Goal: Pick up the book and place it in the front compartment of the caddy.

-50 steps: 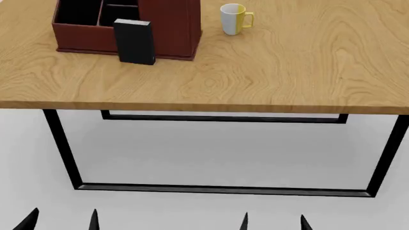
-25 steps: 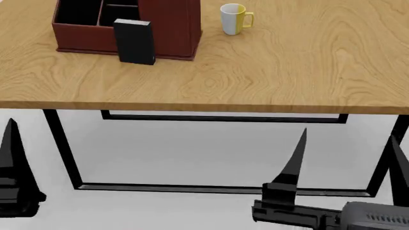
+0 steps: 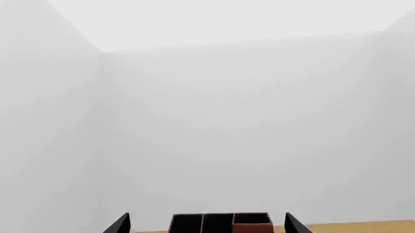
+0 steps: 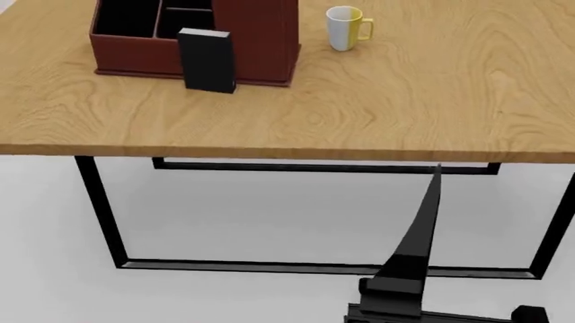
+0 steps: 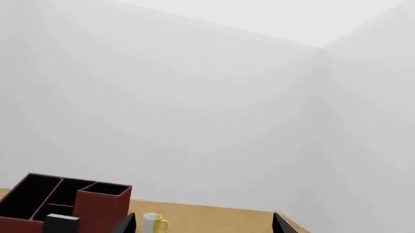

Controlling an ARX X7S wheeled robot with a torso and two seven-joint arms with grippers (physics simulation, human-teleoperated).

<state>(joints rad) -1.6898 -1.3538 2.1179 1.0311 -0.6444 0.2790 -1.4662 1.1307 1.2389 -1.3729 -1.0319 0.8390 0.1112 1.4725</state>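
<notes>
The black book (image 4: 207,61) stands upright on the table, against the front wall of the red-brown caddy (image 4: 260,40). The small front compartment (image 4: 184,22) lies just behind the book. My right gripper is below the table's near edge; one finger (image 4: 422,229) points up in the head view. In the right wrist view the right gripper (image 5: 204,227) is open and empty, with caddy (image 5: 97,206), book (image 5: 61,224) and mug beyond. My left gripper (image 3: 206,228) is open and empty, facing the caddy (image 3: 251,227). It is out of the head view.
A white-and-yellow mug (image 4: 346,28) stands on the wooden table (image 4: 359,114) to the right of the caddy, also in the right wrist view (image 5: 153,224). The table's front edge and black frame legs (image 4: 101,208) lie between my arms and the objects.
The head view has shifted, so the table's things sit a little further right. The right gripper's finger has risen higher. The left gripper has left the head view.
</notes>
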